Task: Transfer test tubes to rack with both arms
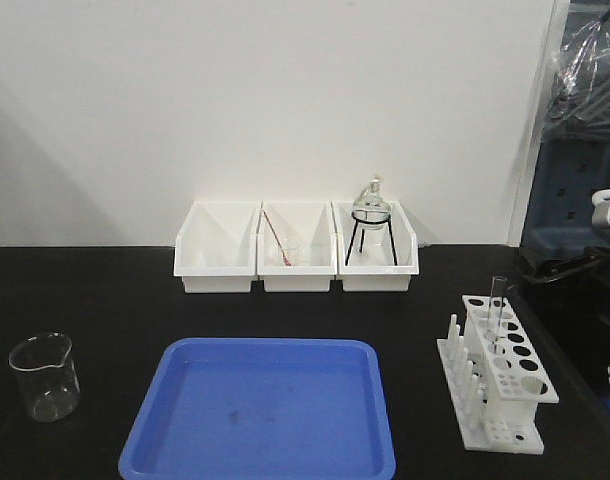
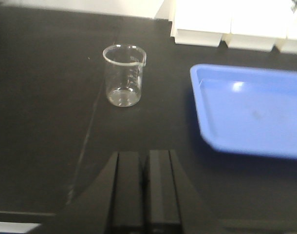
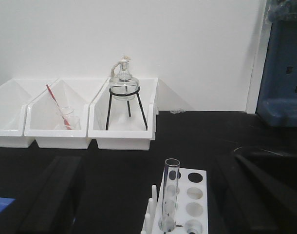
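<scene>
A white rack (image 1: 505, 372) stands on the black table at the right, its pegs along the left side. One clear test tube (image 1: 498, 305) stands upright in a far hole of the rack. The right wrist view shows the test tube (image 3: 170, 192) in the rack (image 3: 193, 197), between the wide-apart fingers of my right gripper (image 3: 151, 158). That gripper is open and touches neither. My left gripper (image 2: 144, 187) is shut with nothing in it, low over the table in front of a beaker. Only my right gripper shows in the front view.
A blue tray (image 1: 145, 430) lies at the table's front middle. A clear beaker (image 1: 45, 376) stands at the front left. Three white bins (image 1: 217, 280) line the back wall; one holds a pink-red rod (image 1: 275, 240), another a glass burner on a black tripod (image 1: 370, 215).
</scene>
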You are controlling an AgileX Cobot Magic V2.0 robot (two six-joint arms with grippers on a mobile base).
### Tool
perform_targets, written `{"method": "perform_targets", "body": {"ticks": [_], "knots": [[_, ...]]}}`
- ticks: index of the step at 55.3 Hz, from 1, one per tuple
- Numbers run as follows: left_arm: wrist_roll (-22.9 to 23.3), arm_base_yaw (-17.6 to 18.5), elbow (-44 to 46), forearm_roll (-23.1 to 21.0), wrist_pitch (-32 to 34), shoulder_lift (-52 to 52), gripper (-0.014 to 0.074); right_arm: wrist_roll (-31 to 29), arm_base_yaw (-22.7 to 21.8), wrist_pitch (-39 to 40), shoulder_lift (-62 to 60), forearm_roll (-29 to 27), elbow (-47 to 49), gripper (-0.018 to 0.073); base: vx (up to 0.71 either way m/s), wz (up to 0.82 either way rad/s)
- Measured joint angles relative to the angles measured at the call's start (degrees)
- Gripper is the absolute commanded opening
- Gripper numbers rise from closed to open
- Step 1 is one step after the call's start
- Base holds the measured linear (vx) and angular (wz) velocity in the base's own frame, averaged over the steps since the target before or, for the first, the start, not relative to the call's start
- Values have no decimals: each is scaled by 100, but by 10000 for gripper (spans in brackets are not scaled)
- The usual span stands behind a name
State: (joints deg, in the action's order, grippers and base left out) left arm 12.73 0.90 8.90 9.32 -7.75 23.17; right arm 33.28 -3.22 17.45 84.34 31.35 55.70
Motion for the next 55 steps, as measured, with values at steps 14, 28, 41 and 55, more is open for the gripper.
{"method": "perform_targets", "body": {"ticks": [14,28,41,55], "knots": [[-1115,0,-1042,-653,-17,-2166,-9,0,0,0,0,0,0,590,0,0],[-1138,0,-1049,-758,-222,-2383,-9,0,0,-2,-5,0,-18,589,0,0],[-1140,0,-1049,-763,-241,-2383,-9,0,0,-2,-5,0,-30,580,0,0],[-1151,0,-1049,-769,-241,-2383,-9,0,0,-2,-5,0,-30,580,0,0]]}}
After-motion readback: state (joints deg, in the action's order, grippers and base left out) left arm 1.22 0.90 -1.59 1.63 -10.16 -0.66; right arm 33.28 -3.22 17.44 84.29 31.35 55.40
